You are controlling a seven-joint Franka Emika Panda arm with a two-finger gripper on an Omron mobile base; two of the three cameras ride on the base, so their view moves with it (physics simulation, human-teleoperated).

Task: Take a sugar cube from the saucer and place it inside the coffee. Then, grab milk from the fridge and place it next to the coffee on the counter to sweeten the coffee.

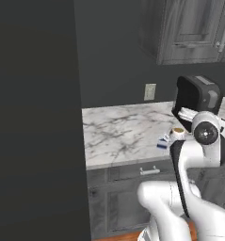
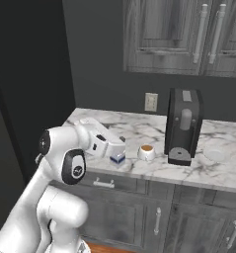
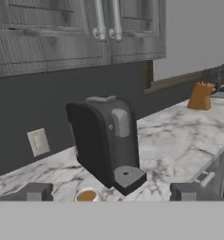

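Right base view, lower left: gripper (image 2: 120,149) stands with jaws spread wide, nothing held, just beside the milk (image 2: 117,158).
Centre: milk carton sits on the counter (image 2: 139,129), near the coffee (image 2: 146,152), apart from it.
Right of centre: black coffee machine (image 2: 183,124) to the right of the cup.
Far right: saucer (image 2: 217,154) past the machine.
Step in hand, judged: release and retreat; draw the hand back level and straight so neither finger tips the carton or cup.
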